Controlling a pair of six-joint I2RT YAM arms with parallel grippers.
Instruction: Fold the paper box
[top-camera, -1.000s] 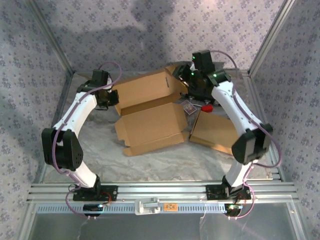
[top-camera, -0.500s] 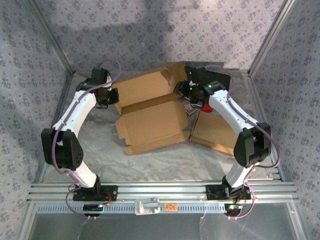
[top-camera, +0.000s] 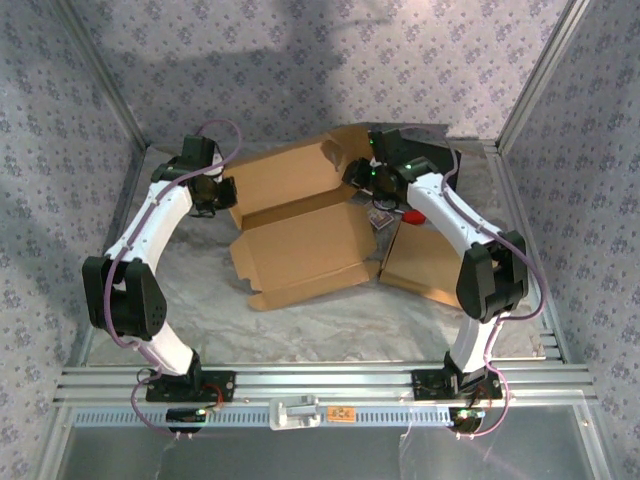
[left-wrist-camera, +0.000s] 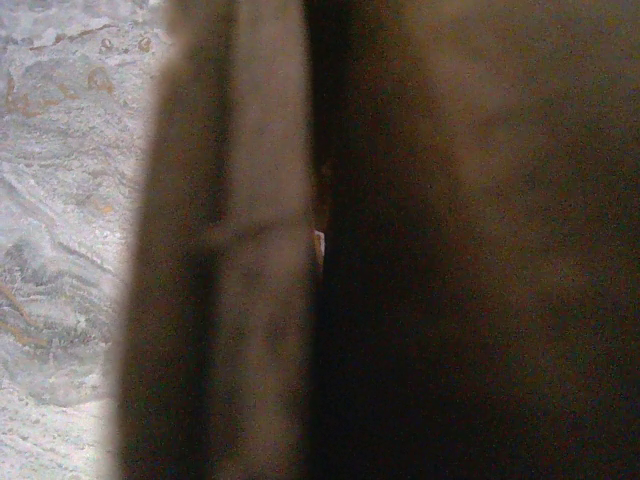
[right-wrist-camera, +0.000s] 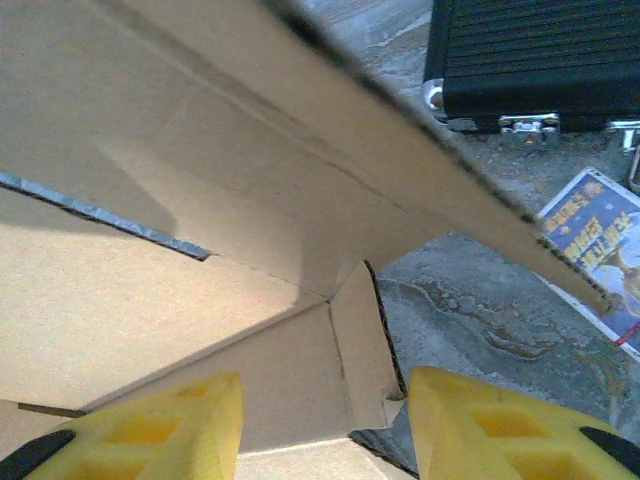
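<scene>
The right tool (right-wrist-camera: 325, 395) stands partly open. Its yellow fingers (right-wrist-camera: 170, 430) sit on either side of a small corner flap of the paper box (top-camera: 300, 235) and grip nothing that we can see. The left tool (top-camera: 220, 192) is closed at the upper left of the top view and seems to pinch the box's left edge. Its own camera is pressed up against blurred brown cardboard.

The box lies mid-frame, only partly formed. Its back panel is raised toward the upper middle, a broad panel slopes in front of it, and a separate piece of cardboard lies flat at the lower right.

We see several ways this could go wrong. If the right tool closes where it is, it may catch only the tip of the flap and crease or tear it. A push on the raised panel could make the box swivel about the left pinch, or pull it free. The black case (right-wrist-camera: 530, 60) and a printed card (right-wrist-camera: 600, 240) lie just beside the right tool, at the upper right of its wrist view, so a wide swing could knock them.

The surface (top-camera: 330, 315) is covered with a grey-white marbled sheet. The sheet is wrinkled and might drag along with the cardboard. Walls (top-camera: 300, 60) with a small floral print close the space in, and metal frame posts (top-camera: 100, 75) stand at the corners.
</scene>
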